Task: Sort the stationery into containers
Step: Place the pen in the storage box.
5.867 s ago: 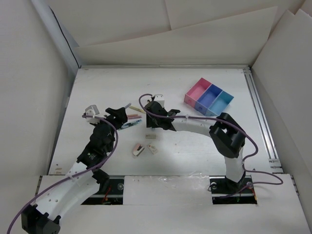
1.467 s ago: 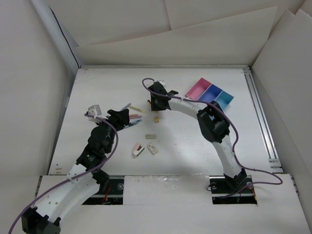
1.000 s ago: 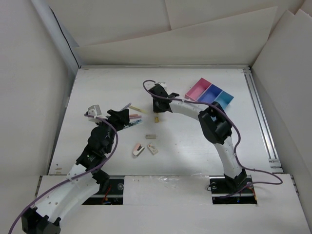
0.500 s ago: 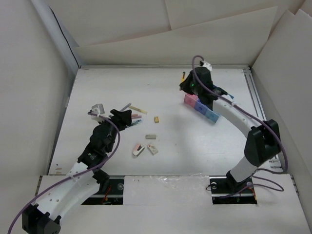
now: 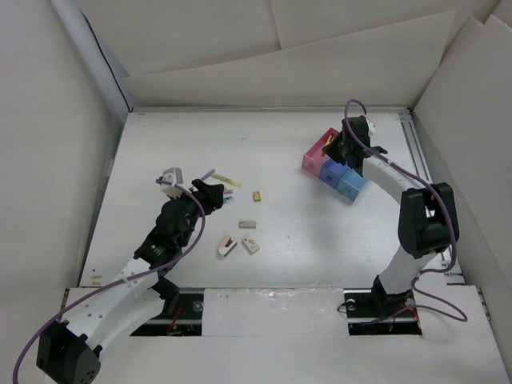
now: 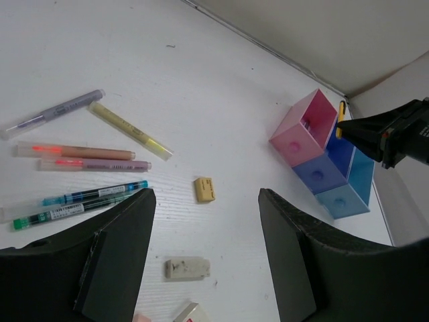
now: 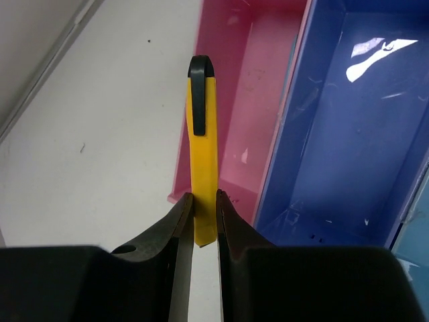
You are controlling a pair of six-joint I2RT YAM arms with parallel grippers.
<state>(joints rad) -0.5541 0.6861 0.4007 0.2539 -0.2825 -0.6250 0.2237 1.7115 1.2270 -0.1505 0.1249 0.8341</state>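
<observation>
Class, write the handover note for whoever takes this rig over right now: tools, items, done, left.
Right tool: shut on the yellow-black piece, over the pink box rim, not released.
Left tool: open, empty, near the pens.
On the table: six pens, tan block, white eraser, two small white pieces.
Done: nothing seen in the boxes.
Left: drop the yellow-black piece, sort the rest.

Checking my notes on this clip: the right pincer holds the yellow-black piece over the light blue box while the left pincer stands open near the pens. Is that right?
Not quite. The right pincer holds the yellow-black piece over the pink box, at its outer wall, as the right wrist view shows. The rest holds.
</observation>
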